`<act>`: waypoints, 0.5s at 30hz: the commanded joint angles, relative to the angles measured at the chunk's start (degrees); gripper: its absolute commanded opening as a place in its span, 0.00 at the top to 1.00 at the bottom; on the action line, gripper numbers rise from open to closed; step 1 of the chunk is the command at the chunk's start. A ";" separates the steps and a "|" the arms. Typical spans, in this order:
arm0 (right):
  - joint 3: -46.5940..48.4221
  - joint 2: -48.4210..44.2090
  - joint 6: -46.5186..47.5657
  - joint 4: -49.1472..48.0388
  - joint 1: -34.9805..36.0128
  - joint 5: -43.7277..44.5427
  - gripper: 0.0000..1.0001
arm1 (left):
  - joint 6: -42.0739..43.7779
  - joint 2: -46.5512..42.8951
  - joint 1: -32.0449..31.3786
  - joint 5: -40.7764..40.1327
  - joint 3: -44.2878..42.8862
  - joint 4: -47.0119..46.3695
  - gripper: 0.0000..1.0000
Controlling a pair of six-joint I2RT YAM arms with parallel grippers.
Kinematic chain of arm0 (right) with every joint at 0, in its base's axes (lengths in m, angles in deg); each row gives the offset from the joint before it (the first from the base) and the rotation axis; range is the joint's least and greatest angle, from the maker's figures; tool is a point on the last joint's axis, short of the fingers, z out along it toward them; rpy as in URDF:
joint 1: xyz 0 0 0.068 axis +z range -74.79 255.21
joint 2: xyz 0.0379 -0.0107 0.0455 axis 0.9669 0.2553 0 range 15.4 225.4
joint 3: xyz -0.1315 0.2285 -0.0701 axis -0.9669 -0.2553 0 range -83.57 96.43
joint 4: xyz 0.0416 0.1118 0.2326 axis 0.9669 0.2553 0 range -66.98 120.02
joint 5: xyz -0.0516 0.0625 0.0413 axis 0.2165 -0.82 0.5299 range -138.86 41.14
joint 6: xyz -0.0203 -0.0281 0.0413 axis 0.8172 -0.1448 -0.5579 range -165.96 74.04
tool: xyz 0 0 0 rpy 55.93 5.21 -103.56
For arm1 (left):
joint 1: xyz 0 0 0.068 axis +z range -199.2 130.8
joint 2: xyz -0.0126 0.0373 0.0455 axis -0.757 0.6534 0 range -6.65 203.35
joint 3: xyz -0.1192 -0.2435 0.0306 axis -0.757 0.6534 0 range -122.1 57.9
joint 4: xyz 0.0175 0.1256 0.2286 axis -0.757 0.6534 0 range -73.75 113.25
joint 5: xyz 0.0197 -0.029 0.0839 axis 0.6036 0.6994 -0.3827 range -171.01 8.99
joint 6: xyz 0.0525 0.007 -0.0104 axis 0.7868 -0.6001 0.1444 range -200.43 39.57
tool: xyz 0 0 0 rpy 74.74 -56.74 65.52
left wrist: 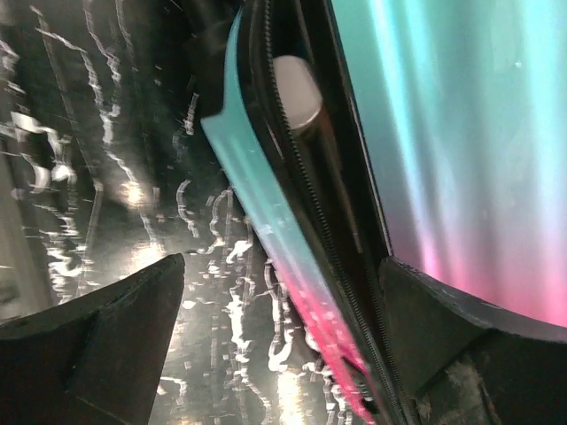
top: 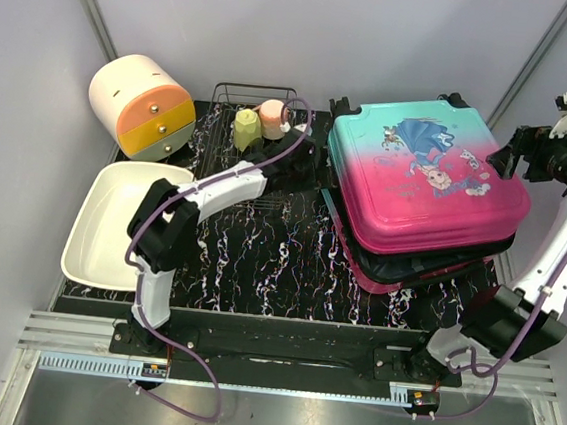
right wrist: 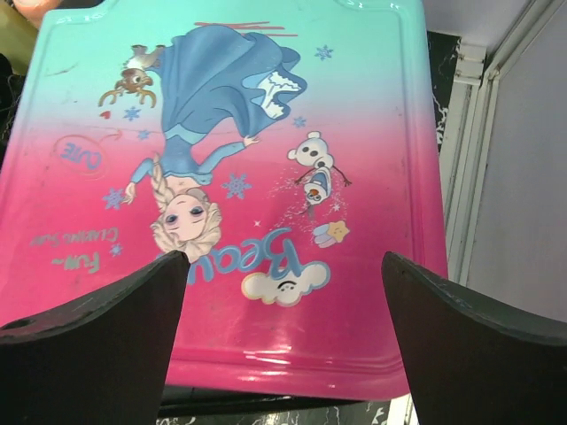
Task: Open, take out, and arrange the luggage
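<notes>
Luggage (top: 423, 176) — teal-to-pink shell, cartoon-girl lid, ajar.

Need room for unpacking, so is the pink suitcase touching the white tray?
Apart. The top view shows the luggage on the right and the white tray at the left, with a stretch of black table between them.

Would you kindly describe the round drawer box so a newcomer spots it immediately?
Start at the black marbled table and look to its far left corner, behind the white rectangular tray. There sits a cream drum-shaped box with orange drawer fronts; unlike the black wire rack beside it, it is the only rounded, drawered thing.
</notes>
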State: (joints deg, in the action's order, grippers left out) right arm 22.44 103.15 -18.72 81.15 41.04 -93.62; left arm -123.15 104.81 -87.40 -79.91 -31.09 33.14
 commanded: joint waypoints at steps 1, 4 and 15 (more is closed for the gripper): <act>-2.48 -3.62 2.19 -0.56 -0.02 -2.35 0.00 | -4.83 2.88 -0.56 -0.05 0.31 -0.27 0.05; -3.88 -5.56 3.95 0.14 -0.02 -3.76 0.00 | -5.53 4.90 -0.92 0.04 -0.74 -0.36 0.06; -11.18 -14.35 15.81 1.28 1.65 -4.82 0.00 | -3.26 3.34 -2.32 7.77 -1.19 -14.24 0.01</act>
State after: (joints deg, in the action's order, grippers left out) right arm 11.34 94.14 -9.21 82.83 41.21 -96.54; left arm -127.37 112.35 -88.84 -75.99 -31.68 30.56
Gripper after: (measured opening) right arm 0.994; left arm 0.987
